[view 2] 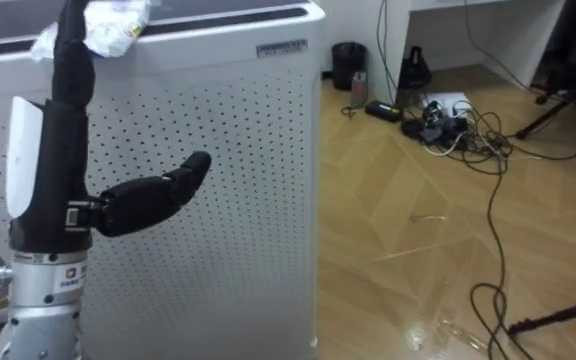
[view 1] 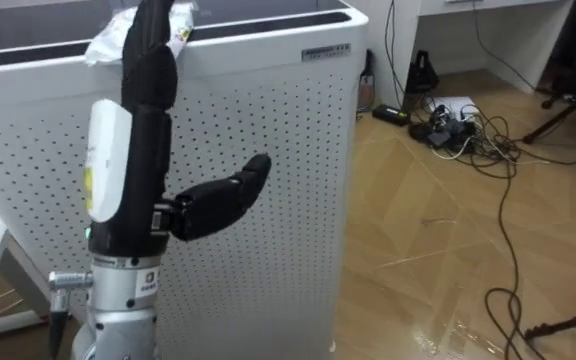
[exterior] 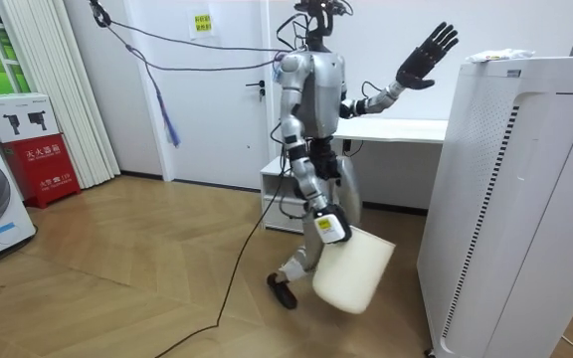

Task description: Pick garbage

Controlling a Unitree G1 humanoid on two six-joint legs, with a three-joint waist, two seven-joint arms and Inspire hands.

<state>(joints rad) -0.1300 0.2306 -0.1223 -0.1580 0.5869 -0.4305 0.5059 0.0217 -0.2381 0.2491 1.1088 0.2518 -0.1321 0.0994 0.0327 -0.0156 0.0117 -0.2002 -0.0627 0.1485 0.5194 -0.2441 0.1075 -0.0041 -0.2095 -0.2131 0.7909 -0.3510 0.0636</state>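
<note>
Since the crumpled white plastic wrapper [view 1: 111, 40] lies on the top rim of the tall white perforated cabinet [view 1: 268, 130], at twelve o'clock from the raised left hand [view 1: 140, 150], the reach should go up and over that rim. The hand is spread wide and empty, thumb toward three o'clock, and should curl only once it is past the wrapper. The right hand [exterior: 328, 227] hangs low at a cream plastic bin [exterior: 356, 278]; its grip is closed on it.
</note>
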